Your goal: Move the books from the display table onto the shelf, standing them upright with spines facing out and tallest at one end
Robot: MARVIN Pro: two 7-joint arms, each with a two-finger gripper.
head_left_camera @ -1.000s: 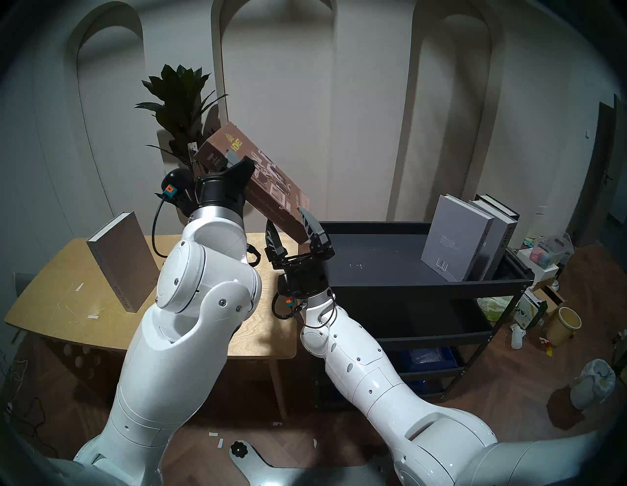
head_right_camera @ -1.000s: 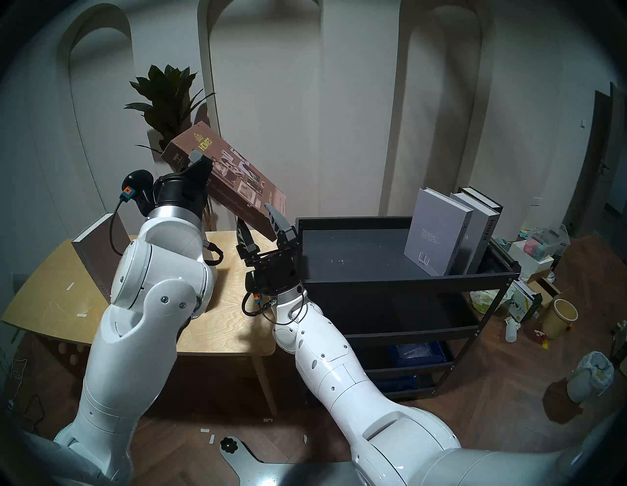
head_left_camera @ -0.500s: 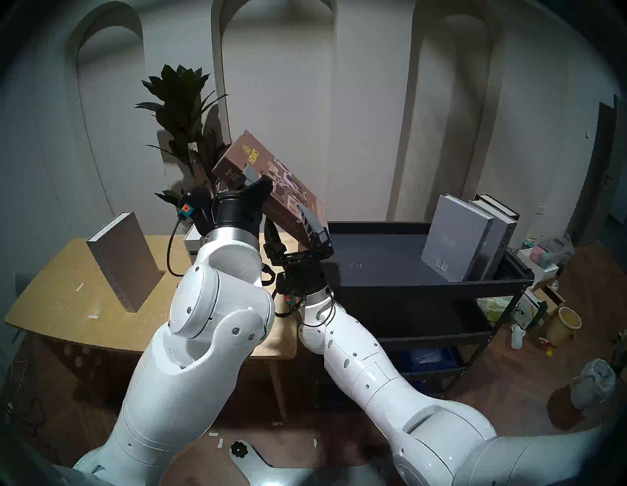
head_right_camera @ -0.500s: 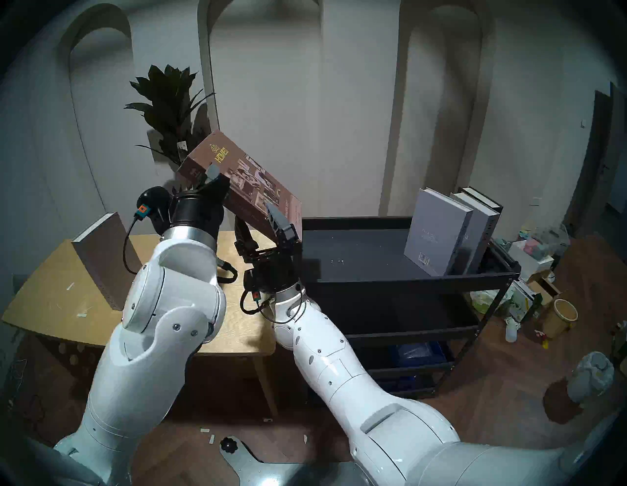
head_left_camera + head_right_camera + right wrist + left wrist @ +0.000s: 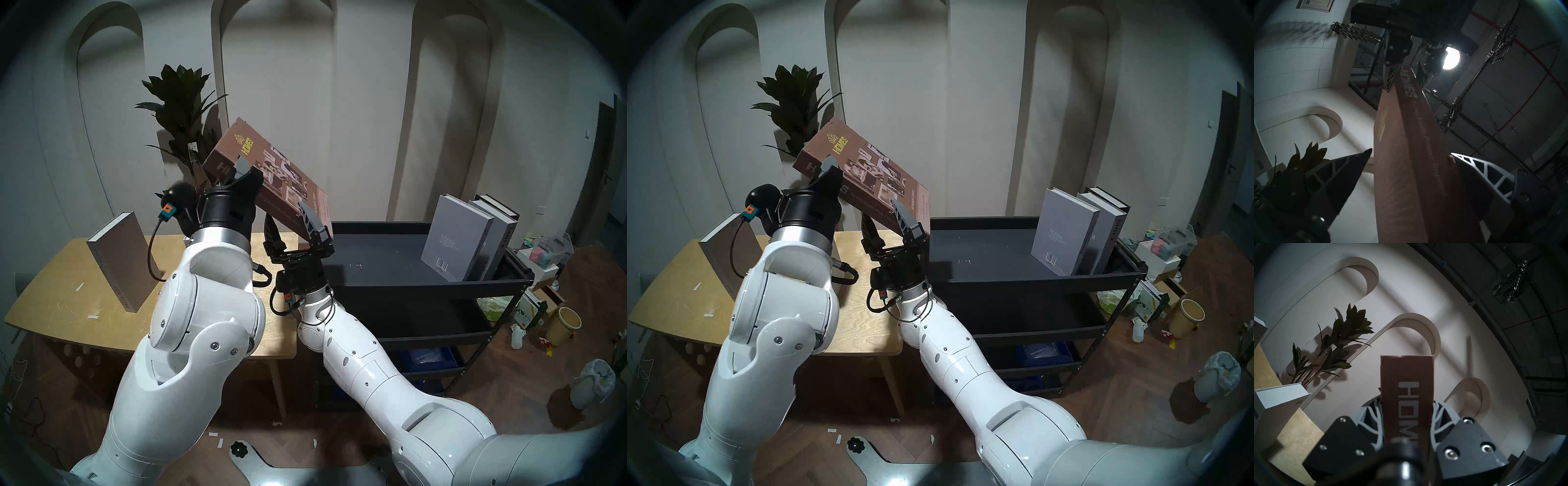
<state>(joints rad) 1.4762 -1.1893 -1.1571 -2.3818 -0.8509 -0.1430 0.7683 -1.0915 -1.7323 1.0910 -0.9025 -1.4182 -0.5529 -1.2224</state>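
Above the gap between the table point(image 5: 64, 295) and the black shelf point(image 5: 390, 281), the brown book point(image 5: 271, 176) hangs tilted. The left gripper point(image 5: 237, 169) clamps its upper end; the right gripper point(image 5: 291, 224) straddles its lower end, one finger touching, the other slightly clear. Three books point(image 5: 454, 237) stand on the shelf.

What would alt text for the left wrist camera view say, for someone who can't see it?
A brown book with "HOM" visible on its spine stands clamped between the fingers of the left end effector, filling the lower middle of a tilted view. Behind it are a white wall with arched niches and a dark leafy plant, with a wooden table at the left.
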